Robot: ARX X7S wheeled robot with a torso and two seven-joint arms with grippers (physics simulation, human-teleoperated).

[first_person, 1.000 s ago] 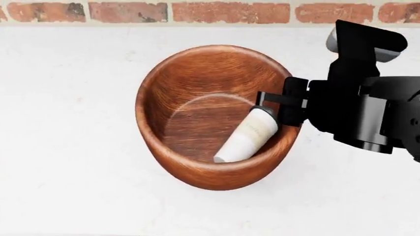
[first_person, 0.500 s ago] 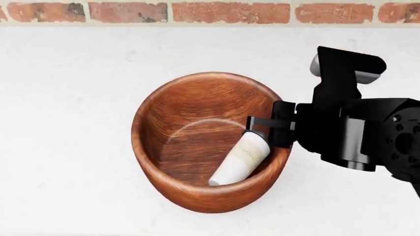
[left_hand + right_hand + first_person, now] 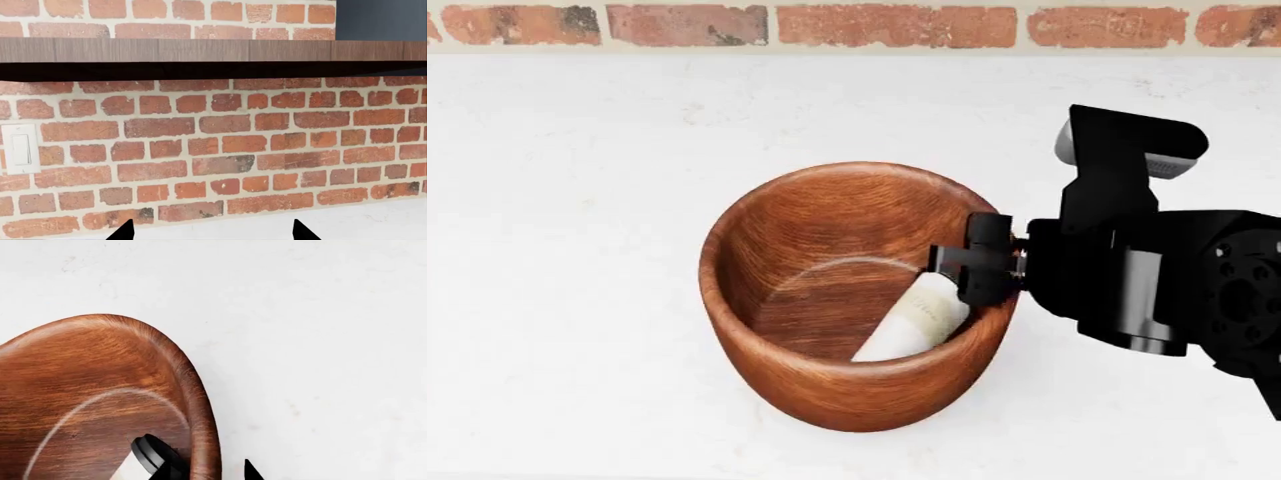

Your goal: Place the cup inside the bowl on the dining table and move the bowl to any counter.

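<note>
The reddish-brown wooden bowl (image 3: 814,250) stands upright on the white stone counter (image 3: 574,200). The white paper cup (image 3: 910,322) lies slanted inside it, its black lid (image 3: 148,452) up against the right wall. My right gripper (image 3: 985,262) straddles the bowl's right rim (image 3: 200,430). One finger is inside by the lid. The other fingertip (image 3: 248,469) is outside, and a strip of counter shows between it and the rim. My left gripper (image 3: 212,227) is open and empty, facing the brick wall above the counter (image 3: 373,220). The dining table is out of view.
A red brick wall (image 3: 827,25) backs the counter. In the left wrist view a white light switch (image 3: 20,149) sits on that wall and a dark wooden shelf (image 3: 200,50) juts out above it.
The bowl came nearer and went from tilted to upright on the counter. The right arm came down with it. The cup shifted slightly inside.
</note>
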